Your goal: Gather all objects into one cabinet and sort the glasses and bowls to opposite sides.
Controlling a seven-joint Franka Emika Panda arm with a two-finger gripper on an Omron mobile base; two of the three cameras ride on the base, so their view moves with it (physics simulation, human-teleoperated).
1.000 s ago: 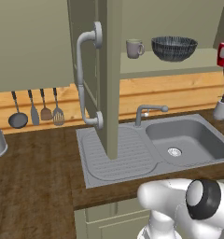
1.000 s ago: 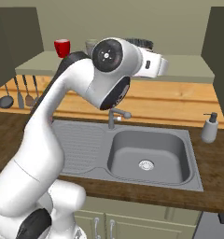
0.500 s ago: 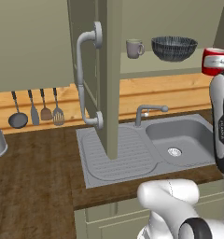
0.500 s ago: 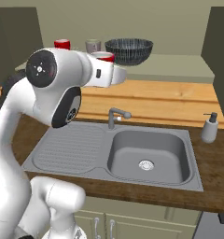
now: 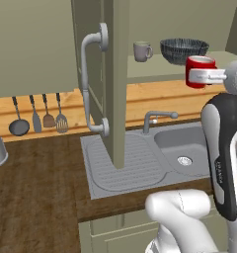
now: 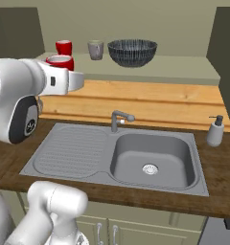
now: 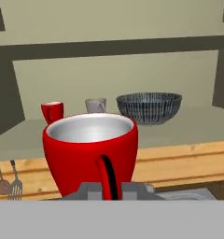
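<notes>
Arm swung left, carrying red mug (image 7: 90, 156) seemingly shelfward.

mug (image 6: 96, 49) left of bowl (image 6: 132, 51), on shelf (image 6: 179, 72)

The open cabinet door (image 5: 108, 74) stands in front of the left part of the shelf (image 5: 155, 71) in the left base view, so that part is hidden. The held red mug (image 7: 90, 156) hides its own bottom behind the grey finger tips in the hand view. The white arm covers the lower part of this mug in the right base view. The soap dispenser (image 6: 214, 131) is too small to show its details.
</notes>
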